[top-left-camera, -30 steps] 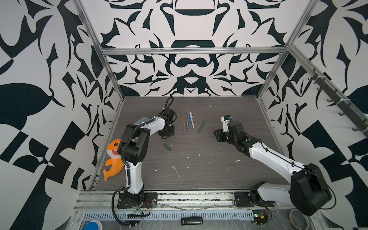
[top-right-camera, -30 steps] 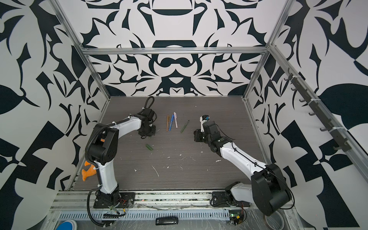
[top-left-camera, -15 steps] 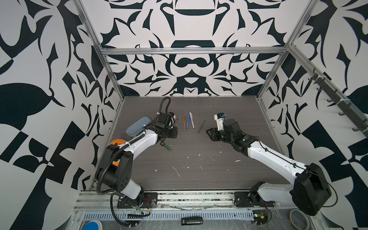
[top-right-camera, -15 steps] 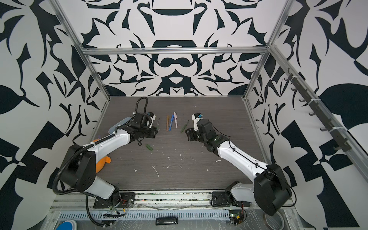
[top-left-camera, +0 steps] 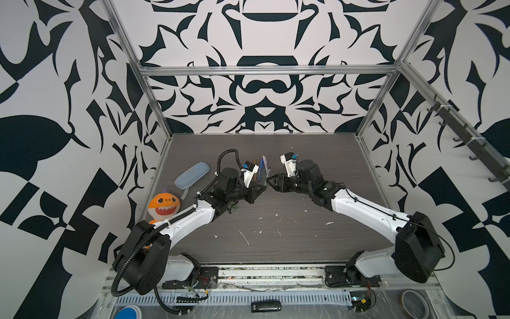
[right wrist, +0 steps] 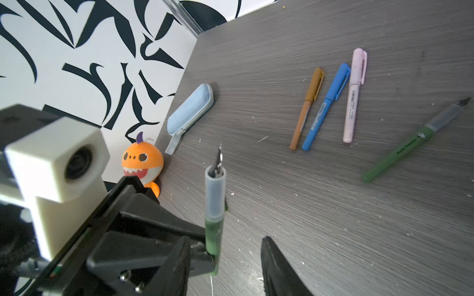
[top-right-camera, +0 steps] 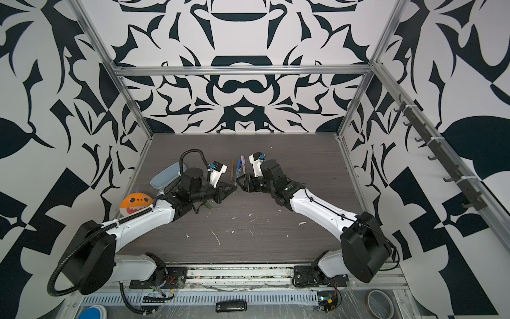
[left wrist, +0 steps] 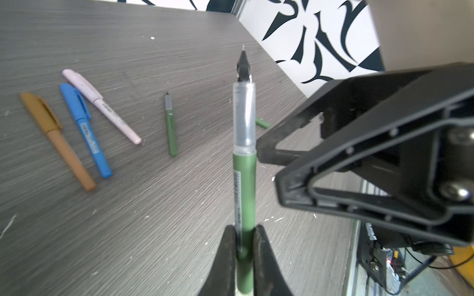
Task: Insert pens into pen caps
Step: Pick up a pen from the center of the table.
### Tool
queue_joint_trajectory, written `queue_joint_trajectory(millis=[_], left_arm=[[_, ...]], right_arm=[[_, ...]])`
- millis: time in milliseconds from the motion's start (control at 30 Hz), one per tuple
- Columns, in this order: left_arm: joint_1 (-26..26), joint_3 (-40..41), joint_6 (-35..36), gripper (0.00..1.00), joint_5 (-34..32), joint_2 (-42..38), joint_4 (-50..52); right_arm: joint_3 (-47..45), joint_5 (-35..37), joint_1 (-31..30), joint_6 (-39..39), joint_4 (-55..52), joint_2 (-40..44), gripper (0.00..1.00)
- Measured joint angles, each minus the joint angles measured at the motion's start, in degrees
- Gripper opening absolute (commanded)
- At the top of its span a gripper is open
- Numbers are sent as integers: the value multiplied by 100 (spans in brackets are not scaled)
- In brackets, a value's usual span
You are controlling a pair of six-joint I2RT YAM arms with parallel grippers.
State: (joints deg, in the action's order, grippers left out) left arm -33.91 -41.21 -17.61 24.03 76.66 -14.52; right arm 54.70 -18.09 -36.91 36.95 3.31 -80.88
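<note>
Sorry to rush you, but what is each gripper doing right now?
The left gripper is closed on the green pen.
The right gripper is open, holding nothing.

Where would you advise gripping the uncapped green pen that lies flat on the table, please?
Take the green pen at the middle of its green barrel, from above, jaws across its width. It lies flat and apart from the three capped pens, so both long sides look free; that probably leaves the clear neck and dark tip open for capping.
</note>
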Motion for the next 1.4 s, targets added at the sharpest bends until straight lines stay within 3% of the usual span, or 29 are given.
queue_joint_trajectory(millis=[200, 467, 600, 833, 1300, 1333, 1400], left_arm=[[-24, 0, -44, 5, 166, 0, -138], [-22, 48, -42, 6, 291, 0, -186], [-20, 48, -50, 26, 323, 0, -197], [-24, 46, -72, 26, 455, 129, -238], [-24, 28, -94, 8, 487, 264, -210], [-24, 28, -103, 7, 472, 264, -197], [-24, 31, -125, 4, 442, 264, -197]], right_arm=[[92, -35, -9, 175, 184, -149, 27], [146, -120, -17, 286, 310, -278, 8], [149, -138, -17, 315, 332, -282, 2], [149, -144, -24, 302, 339, -282, 1], [153, -225, -37, 210, 343, -313, 0], [162, -229, -39, 210, 341, -326, 3], [184, -229, -46, 201, 341, -356, 21]])
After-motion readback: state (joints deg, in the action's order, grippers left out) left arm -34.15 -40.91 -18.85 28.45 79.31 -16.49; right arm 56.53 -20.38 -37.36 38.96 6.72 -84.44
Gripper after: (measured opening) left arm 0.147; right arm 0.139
